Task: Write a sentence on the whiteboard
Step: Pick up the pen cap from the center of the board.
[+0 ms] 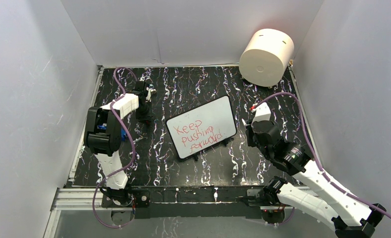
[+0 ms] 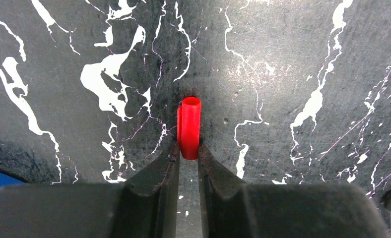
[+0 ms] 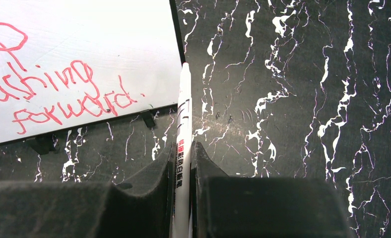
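Observation:
The whiteboard [image 1: 214,114] lies tilted at the middle of the black marbled table. The sentence [image 1: 197,135], "Keep pushing forward", is written on it in three slanted red lines. Part of the sentence [image 3: 69,101] and the board's right corner [image 3: 109,39] show in the right wrist view. My right gripper [image 1: 249,130] [image 3: 183,148] is shut on a white marker [image 3: 184,114]. The marker's tip points at the table just beside the board's right edge. My left gripper [image 1: 145,115] [image 2: 189,148] is left of the board, shut on a red marker cap [image 2: 190,121] just above the table.
A cream cylinder [image 1: 266,57] lies at the back right corner. White walls [image 1: 44,74] close in the table on the left, back and right. A metal rail [image 1: 183,196] with the arm bases runs along the near edge.

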Controlling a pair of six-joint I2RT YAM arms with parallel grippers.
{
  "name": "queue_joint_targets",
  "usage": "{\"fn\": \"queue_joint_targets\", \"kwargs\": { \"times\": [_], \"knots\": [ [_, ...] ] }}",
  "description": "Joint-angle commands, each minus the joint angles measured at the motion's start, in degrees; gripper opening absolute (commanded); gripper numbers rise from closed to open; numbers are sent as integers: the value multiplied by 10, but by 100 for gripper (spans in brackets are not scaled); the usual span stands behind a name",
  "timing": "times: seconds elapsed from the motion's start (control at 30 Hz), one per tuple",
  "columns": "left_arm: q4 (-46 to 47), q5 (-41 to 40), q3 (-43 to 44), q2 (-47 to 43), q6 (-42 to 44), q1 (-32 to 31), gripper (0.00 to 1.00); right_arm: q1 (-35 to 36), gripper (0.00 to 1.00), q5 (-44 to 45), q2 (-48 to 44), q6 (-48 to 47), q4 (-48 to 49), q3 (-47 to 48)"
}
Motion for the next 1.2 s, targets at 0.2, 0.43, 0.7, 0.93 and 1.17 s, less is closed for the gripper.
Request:
{"fn": "queue_joint_targets", "kwargs": {
  "times": [0.2,0.43,0.7,0.93,1.17],
  "knots": [
    [-17,-19,-22,-8,33,2,0,-3,0,9,-7,-3,18,-1],
    [-12,-13,-34,-35,43,2,0,-3,0,5,-7,-6,19,-1],
    [5,-3,-51,-75,52,1,0,-3,0,-5,-9,-9,22,-2],
    [21,6,-72,-116,64,1,0,-3,0,-24,-12,-16,31,-4],
    [-16,11,-70,-92,65,-12,0,-3,0,-35,-14,-17,33,-5]
  ]
}}
